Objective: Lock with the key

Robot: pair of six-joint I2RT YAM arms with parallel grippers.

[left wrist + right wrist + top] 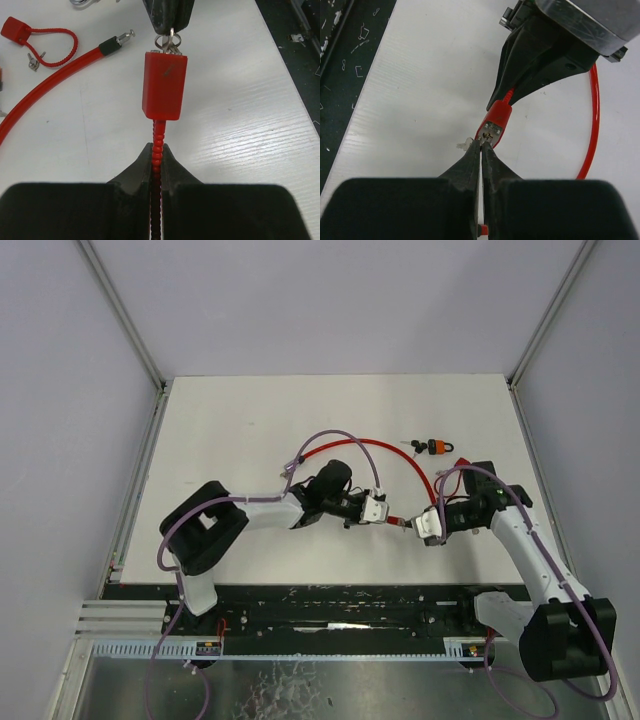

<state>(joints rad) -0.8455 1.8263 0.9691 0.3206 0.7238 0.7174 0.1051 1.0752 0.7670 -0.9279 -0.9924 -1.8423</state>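
A red cable lock (164, 85) hangs between my two grippers above the white table. My left gripper (157, 150) is shut on the ribbed red neck just behind the lock body (396, 520). The right gripper (482, 144) is shut on the key (489, 136), which sits at the lock's metal keyhole face. A second small key (464, 145) dangles beside it. In the left wrist view the right gripper (169, 31) pinches the key ring (169, 42) at the lock's far end. The end of a separate, thick red cable, a metal pin (121, 40), lies apart on the table.
The thick red cable (372, 444) loops across the table behind the grippers. An orange padlock with keys (437, 447) lies at the back right. A small red lock on a thin loop (15, 29) and a loose key (34, 61) lie far left in the left wrist view.
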